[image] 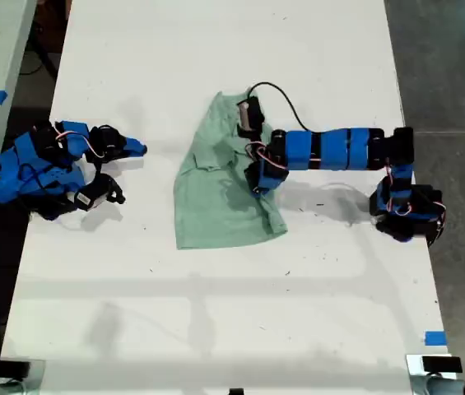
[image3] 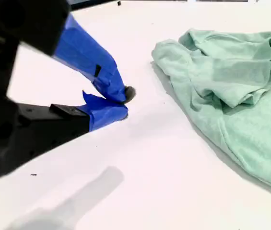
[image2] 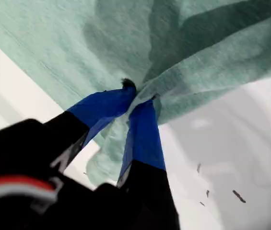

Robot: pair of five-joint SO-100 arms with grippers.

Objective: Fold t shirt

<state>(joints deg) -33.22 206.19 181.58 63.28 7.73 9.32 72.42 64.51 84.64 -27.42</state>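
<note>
A fold of the pale mint-green cloth t shirt (image2: 207,72) is pinched by my first gripper (image2: 137,98); that thin bite may slip. My second gripper (image3: 118,103), tips pressed together, is parked well apart from the shirt.

Pale mint t shirt (image: 216,193) lies rumpled, partly folded, mid-table.

Both arms out, one end effector pinching, one idle

My first gripper (image2: 137,98) reaches from the exterior view's right, tips clamped on cloth; my second gripper (image3: 118,103) sits folded at that view's left, tips closed together on nothing.
</note>
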